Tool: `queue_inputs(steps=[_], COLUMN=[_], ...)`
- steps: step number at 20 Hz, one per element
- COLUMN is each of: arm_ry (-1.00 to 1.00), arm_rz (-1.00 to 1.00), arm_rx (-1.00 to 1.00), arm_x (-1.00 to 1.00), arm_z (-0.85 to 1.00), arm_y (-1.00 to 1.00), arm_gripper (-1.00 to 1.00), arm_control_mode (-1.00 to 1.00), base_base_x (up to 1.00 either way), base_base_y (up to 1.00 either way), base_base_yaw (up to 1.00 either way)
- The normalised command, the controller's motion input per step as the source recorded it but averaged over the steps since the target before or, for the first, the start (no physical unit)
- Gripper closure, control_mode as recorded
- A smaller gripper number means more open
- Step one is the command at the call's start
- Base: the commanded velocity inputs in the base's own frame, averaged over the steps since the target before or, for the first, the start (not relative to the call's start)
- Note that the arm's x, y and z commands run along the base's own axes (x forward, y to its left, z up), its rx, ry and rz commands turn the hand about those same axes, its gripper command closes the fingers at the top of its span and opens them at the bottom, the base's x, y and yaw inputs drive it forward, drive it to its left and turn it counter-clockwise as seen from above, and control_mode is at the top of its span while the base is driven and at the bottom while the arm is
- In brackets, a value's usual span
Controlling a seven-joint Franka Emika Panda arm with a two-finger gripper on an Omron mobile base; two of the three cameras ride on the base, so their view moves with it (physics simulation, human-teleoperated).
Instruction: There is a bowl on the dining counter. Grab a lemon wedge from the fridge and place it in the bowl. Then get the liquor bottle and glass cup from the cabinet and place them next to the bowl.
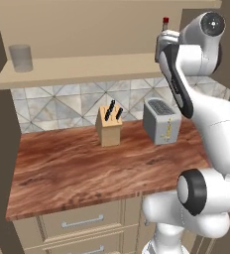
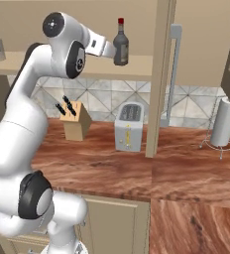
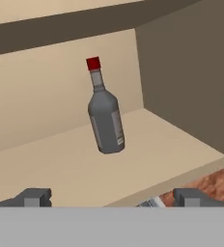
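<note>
1. Hand view, centre of the frame: the liquor bottle [image 3: 105,116] stands on the beige shelf of the cabinet [image 3: 181,91], red cap up, appearing tilted in this rolled view. It sits near the back wall, well inside the shelf's front edge.
2. At the bottom of that view, the 2 dark fingertips [image 3: 34,197] stand far apart, 1 at lower left and 1 at lower right. The jaws are spread wide and hold nothing; the bottle is ahead of them and apart from them.
3. Right base view, upper middle: the gripper [image 2: 107,49] points at the bottle [image 2: 120,45] from its left side, close beside it. Whether it touches I cannot tell from here.
4. Left base view, upper left: the glass cup [image 1: 21,58] stands upright on the same shelf, well apart from the arm at the upper right.
5. Left base view, top: the bottle's red cap [image 1: 165,21] peeks above the white wrist.
6. Below the shelf, on the wood-grain worktop [image 1: 82,168], a knife block [image 1: 109,126] stands left of a toaster [image 1: 160,120], the 2 apart.
7. Right base view, right side: a paper towel roll [image 2: 222,122] stands upright on its wire holder.
</note>
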Motion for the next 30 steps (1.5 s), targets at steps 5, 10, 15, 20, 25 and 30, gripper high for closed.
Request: queue_inputs(steps=[5, 10, 15, 20, 25, 30], arm_ry=[-0.02, 0.0, 0.0, 0.0, 0.0, 0.0], arm_rz=[0.03, 0.0, 0.0, 0.0, 0.0, 0.0], arm_rx=[-0.01, 0.0, 0.0, 0.0, 0.0, 0.0], arm_x=[0.28, 0.4, 0.41, 0.37, 0.37, 0.33], arm_z=[-0.02, 0.0, -0.01, 0.0, -0.01, -0.07], arm_y=[0.01, 0.0, -0.01, -0.05, -0.17, -0.09], arm_gripper=[-1.0, -1.0, -1.0, -1.0, -1.0, -1.0], arm_control_mode=[-1.0, -1.0, -1.0, -1.0, -1.0, -1.0], base_base_x=[0.0, 0.0, 0.0, 0.0, 0.0, 0.0], base_base_y=[0.0, 0.0, 0.0, 0.0, 0.0, 0.0], base_base_yaw=[0.0, 0.0, 0.0, 0.0, 0.0, 0.0])
